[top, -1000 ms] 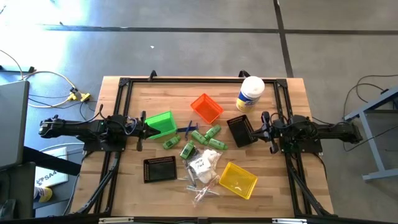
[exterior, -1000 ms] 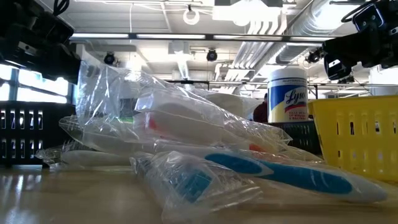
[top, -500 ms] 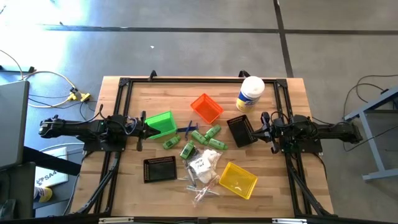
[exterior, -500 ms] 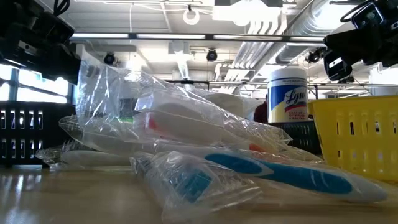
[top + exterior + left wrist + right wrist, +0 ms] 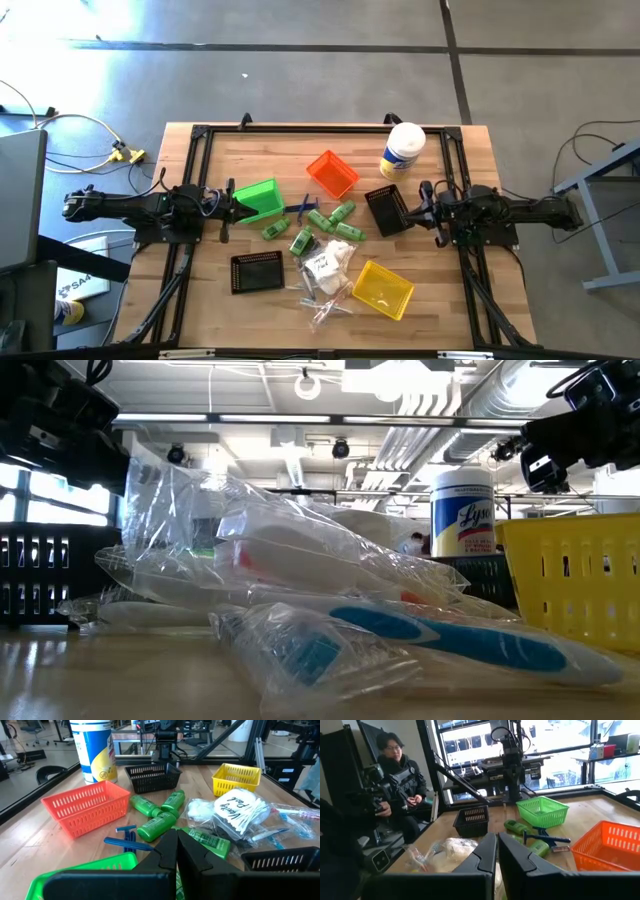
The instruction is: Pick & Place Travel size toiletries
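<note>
Green bottles (image 5: 330, 218) lie between both grippers, left (image 5: 232, 205) and right (image 5: 412, 211), fingers together.

Illumination is bright and even. Ceiling strip lights (image 5: 300, 420) glare beyond the clear crinkled plastic wrapping (image 5: 260, 550), which is blurred. Windows (image 5: 555, 740) are overexposed.

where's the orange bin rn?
High view: orange bin sits at the table's far centre, between the green bin and the white canister, just beyond the green bottles.
</note>
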Available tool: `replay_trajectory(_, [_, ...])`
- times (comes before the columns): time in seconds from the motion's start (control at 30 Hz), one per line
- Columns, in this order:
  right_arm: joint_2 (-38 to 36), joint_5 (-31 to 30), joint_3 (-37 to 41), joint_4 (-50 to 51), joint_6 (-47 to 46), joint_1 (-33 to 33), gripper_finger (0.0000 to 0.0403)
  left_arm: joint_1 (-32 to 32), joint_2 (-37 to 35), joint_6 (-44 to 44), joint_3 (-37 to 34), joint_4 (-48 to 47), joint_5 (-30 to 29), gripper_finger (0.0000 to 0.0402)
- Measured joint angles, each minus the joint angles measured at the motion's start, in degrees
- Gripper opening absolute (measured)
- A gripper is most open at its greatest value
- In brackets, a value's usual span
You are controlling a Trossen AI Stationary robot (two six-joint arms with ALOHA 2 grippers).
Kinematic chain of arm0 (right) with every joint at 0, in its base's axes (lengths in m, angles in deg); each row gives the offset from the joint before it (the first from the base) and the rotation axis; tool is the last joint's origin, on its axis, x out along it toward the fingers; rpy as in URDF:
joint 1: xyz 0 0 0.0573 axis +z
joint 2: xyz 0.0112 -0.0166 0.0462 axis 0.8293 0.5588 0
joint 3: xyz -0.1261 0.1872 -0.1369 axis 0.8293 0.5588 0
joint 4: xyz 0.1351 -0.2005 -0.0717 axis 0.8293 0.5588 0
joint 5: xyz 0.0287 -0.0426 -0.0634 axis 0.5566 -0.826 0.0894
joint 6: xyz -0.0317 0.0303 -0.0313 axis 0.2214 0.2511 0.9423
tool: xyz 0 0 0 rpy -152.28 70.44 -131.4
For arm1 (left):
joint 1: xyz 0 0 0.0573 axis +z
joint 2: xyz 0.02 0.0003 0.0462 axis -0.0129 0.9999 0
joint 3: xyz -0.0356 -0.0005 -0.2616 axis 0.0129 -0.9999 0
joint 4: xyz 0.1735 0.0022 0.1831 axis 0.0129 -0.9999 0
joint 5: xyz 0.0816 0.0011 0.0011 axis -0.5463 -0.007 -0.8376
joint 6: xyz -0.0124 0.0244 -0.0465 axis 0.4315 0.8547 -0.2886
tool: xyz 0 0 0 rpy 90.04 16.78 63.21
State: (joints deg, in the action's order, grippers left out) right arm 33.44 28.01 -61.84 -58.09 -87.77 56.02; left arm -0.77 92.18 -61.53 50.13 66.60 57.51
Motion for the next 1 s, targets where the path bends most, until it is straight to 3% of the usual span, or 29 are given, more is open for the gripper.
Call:
replay_trajectory(0.37, [2.1, -0.8, 0.0, 1.1, -0.1, 0.0, 0.0011, 0.0, 0.0, 0.2, 0.0, 0.0, -0.2, 0.0])
replay_trajectory(0.6, [4.5, -7.9, 0.0, 1.9, -12.4, 0.0, 0.0011, 0.0, 0.0, 0.0, 0.0, 0.0, -0.4, 0.0])
replay_trajectory(1.0, [4.8, -8.1, 0.0, 1.8, -7.7, 0.0, 0.0011, 0.0, 0.0, 0.2, 0.0, 0.0, -0.6, 0.0])
